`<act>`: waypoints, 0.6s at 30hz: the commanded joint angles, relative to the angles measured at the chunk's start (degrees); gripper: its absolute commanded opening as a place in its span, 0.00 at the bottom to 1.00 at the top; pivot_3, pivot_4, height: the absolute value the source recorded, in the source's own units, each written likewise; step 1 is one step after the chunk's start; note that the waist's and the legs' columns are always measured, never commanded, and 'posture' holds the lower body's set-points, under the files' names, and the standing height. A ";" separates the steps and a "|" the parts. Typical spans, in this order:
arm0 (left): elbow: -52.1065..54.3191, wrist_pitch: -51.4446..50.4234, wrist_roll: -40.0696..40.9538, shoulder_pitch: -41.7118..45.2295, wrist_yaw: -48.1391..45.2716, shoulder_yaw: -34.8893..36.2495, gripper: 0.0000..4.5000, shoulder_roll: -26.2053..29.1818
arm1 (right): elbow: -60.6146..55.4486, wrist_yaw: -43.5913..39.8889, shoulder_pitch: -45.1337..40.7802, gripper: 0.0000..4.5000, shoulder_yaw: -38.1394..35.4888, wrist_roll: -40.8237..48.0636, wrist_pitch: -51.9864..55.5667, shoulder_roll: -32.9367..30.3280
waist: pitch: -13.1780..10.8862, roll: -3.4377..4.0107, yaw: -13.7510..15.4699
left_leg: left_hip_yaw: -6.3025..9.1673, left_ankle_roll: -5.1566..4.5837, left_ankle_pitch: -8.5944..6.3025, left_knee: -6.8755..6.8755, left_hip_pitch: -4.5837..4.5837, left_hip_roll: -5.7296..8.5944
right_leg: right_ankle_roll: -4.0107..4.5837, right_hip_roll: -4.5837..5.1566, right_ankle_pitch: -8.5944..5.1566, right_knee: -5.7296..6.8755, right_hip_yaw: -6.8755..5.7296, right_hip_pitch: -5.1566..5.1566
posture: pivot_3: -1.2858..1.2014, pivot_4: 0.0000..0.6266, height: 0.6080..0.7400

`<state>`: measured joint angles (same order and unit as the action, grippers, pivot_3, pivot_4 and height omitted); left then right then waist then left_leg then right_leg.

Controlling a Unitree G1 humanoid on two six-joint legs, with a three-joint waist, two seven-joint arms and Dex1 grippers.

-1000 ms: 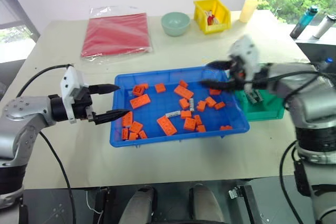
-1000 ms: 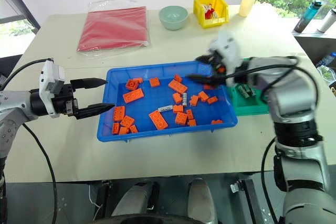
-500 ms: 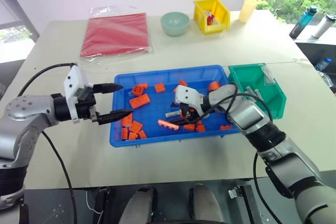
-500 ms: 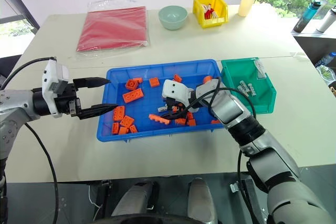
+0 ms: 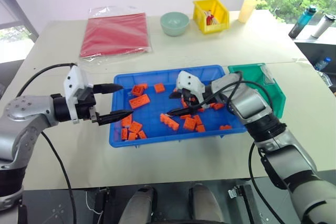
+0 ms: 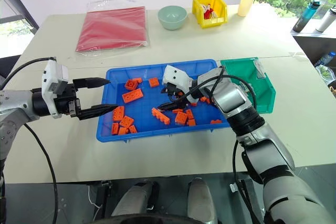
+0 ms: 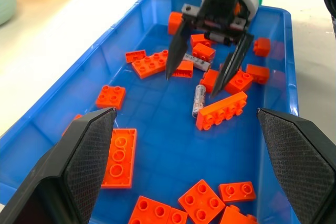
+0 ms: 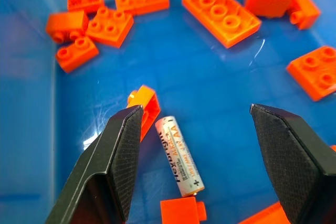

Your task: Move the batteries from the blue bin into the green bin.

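Right wrist view shows the right pincer (image 8: 197, 145) spread wide over a loose battery (image 8: 179, 156) among orange bricks (image 8: 221, 14) in the blue bin (image 5: 152, 137); head views show the green bin (image 5: 257, 74) at its 3 o'clock; left pincer (image 5: 116, 100) open, empty.

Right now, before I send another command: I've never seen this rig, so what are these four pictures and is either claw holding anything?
It's a two-armed robot at a table. The two wide pictures come from its head camera; the two close-ups come from cameras on each wrist, with that arm's black fingers in the foreground. The right gripper hangs open over a battery lying among orange bricks in the blue bin. A second battery lies just behind. The left gripper waits open at the bin's left end. Neither holds anything. The green bin sits right of the blue one. Farther back: a red packet, bowl, yellow bin.
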<state>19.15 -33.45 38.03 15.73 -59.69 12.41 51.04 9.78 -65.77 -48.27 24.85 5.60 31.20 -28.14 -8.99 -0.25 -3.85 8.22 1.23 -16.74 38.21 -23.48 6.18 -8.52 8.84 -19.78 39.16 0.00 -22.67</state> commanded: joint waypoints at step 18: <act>0.44 0.56 0.60 1.26 0.37 1.41 1.00 0.22 | 6.10 -1.09 2.14 0.23 2.79 -8.14 -13.78 0.68 | 0.01 -0.01 -0.16 | -0.01 0.00 0.00 -0.01 0.00 -0.02 | 0.00 -0.03 0.00 0.00 0.00 -0.02 | 0.52 0.24 0.82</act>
<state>18.53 -33.39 38.03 16.41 -59.51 12.39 51.00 15.84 -66.78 -46.95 27.68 -1.65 17.95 -27.67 -8.98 -0.26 -4.01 8.20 1.23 -16.73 38.20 -23.47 6.16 -8.52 8.82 -19.78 39.16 0.00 -22.68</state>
